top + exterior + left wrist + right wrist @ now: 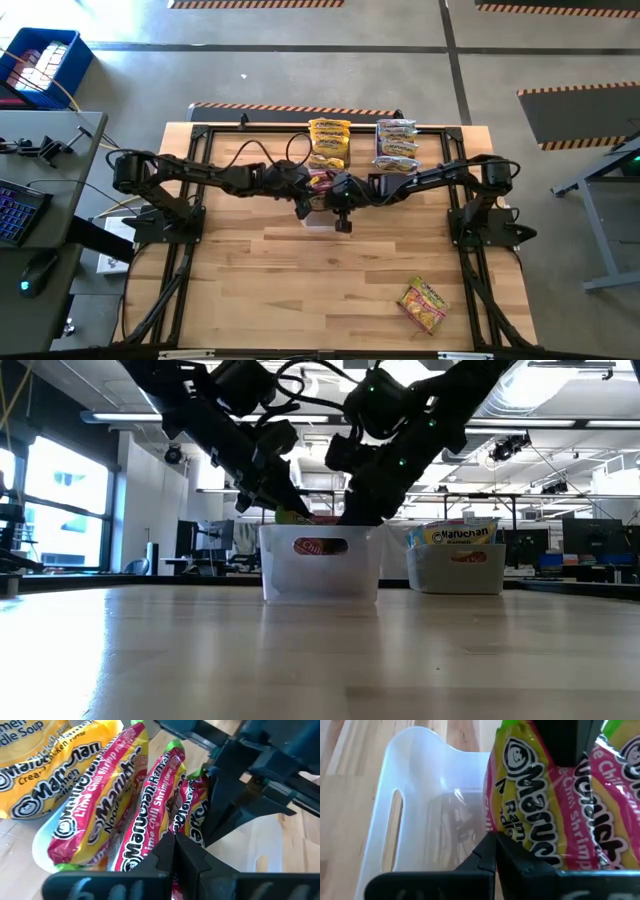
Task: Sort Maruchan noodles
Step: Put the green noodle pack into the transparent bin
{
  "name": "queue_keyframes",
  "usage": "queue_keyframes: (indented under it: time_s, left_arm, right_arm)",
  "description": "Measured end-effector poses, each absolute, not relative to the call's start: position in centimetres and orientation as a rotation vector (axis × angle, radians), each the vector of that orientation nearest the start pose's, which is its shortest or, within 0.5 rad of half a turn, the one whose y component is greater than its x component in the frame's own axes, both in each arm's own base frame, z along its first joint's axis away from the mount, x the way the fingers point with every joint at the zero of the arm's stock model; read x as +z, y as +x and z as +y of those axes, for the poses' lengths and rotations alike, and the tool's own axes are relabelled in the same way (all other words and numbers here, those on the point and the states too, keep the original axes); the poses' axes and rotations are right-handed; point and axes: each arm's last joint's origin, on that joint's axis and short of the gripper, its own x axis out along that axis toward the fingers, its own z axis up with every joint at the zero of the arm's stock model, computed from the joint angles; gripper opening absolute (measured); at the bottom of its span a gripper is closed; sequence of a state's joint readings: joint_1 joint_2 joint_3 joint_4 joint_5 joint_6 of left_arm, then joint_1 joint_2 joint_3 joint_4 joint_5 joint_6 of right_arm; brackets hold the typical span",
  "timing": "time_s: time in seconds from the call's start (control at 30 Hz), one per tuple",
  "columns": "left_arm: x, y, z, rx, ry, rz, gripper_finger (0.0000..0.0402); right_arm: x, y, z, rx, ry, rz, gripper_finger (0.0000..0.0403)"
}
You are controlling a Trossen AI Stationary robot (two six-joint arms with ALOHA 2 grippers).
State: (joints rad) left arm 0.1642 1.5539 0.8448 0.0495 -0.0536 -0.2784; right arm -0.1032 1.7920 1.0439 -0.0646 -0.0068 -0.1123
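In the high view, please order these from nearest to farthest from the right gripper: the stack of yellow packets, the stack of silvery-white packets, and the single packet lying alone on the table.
Measured from the right gripper:
1. Stack of yellow crinkly plastic packets, at the far edge, slightly to the left.
2. Stack of silvery-white plastic packets, at the far edge, to the right.
3. Single yellow-and-pink packet, alone near the front right.

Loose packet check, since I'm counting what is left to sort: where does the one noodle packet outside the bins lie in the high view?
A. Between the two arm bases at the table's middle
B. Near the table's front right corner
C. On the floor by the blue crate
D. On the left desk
B: the single loose packet lies flat on the bare wooden table toward its front right corner, away from both arms and the bins.
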Motion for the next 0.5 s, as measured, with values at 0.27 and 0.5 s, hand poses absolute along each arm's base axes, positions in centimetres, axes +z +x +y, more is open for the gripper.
queue_keyframes:
  time_s: [0.27,0.5]
  left_arm:
    - [21.0,29.9,5.2,0.304,-0.219,0.648,0.0055]
    - [23.9,27.8,3.4,0.177,-0.119,0.626,0.0090]
  right_arm:
    - [17.0,36.5,-4.0,-0.091,-0.043,0.786,0.0000]
    - [17.1,36.5,-4.1,-0.134,-0.029,0.781,0.0000]
